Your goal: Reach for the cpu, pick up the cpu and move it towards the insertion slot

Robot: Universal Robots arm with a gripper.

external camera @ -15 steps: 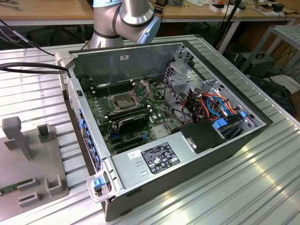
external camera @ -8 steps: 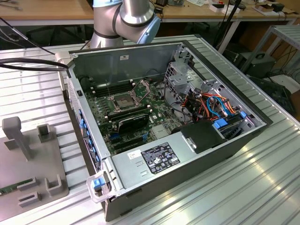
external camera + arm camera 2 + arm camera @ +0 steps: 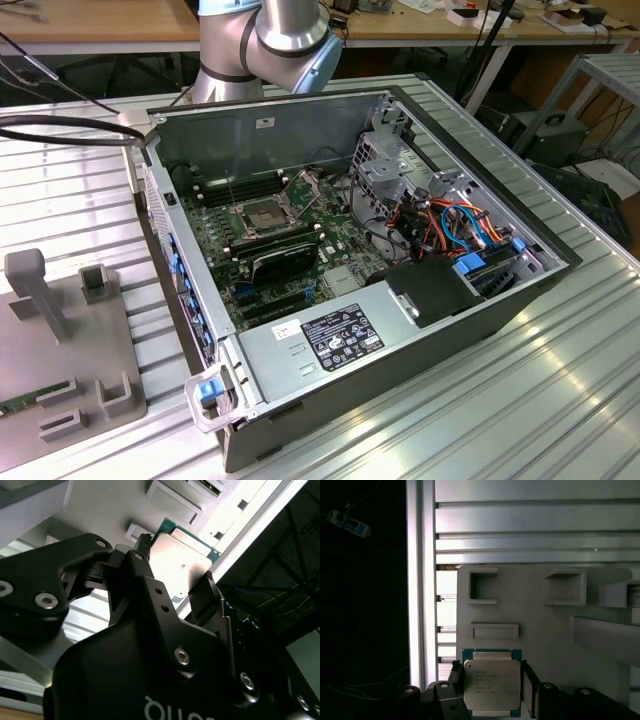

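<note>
Closest to the lens, in the second wrist view, is the black gripper [image 3: 177, 557]. Its fingers [image 3: 206, 592] stand against two opposite edges of the cpu [image 3: 187, 550], so I judge it is clamped on the chip and not loose beside it. In the first wrist view the cpu [image 3: 492, 685] shows its pale face and green rim, sitting between the fingers over the grey plate [image 3: 535, 610]. Whether the chip is already off the plate, I cannot tell for sure.

The step in hand is, as I judge, the pick-up, near its end. A carry to the slot would call for a level chip, a firm hold, and a path over the case wall without touching it.

The exterior view adds the destination: the slot [image 3: 262, 215] on the board inside the case [image 3: 270, 120], at about eleven o'clock from the black card [image 3: 285, 258]. It also shows the plate [image 3: 70, 350] at about eight o'clock from the case, well apart from the slot. The wrist views add the grip itself
</note>
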